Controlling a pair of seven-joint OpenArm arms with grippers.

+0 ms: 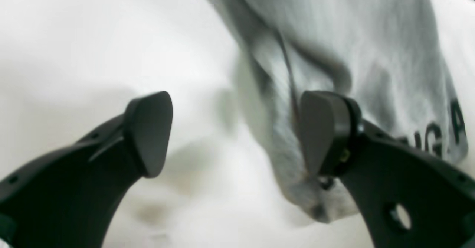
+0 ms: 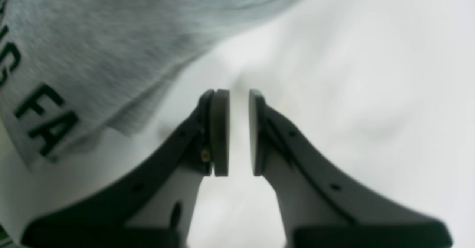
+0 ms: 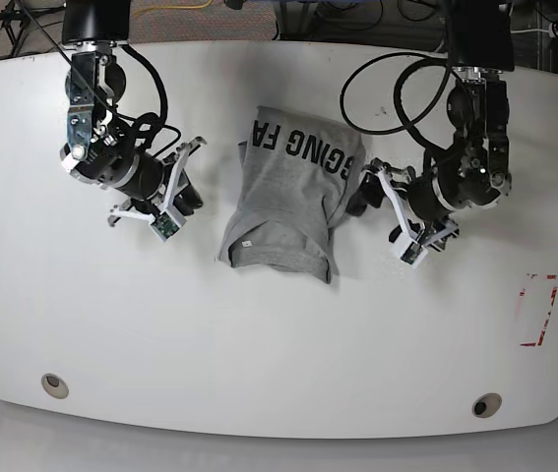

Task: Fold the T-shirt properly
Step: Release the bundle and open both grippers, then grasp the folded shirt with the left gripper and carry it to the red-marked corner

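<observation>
The grey T-shirt (image 3: pixel 283 197) lies partly folded in the middle of the white table (image 3: pixel 279 334), with its dark lettering along the far edge. In the left wrist view the T-shirt (image 1: pixel 352 36) bunches into a fold beside one finger. My left gripper (image 1: pixel 235 133) stands open at the shirt's right edge (image 3: pixel 360 189), and the cloth's edge reaches into the gap ungripped. My right gripper (image 2: pixel 238 133) hovers over bare table just off the shirt's left side (image 3: pixel 192 175). Its jaws are nearly together with nothing between them. The lettered hem of the T-shirt (image 2: pixel 92 36) shows at upper left.
A red-outlined rectangle (image 3: pixel 539 310) marks the table near its right edge. Two round holes (image 3: pixel 54 383) (image 3: pixel 486 404) sit near the front edge. Cables hang from both arms at the back.
</observation>
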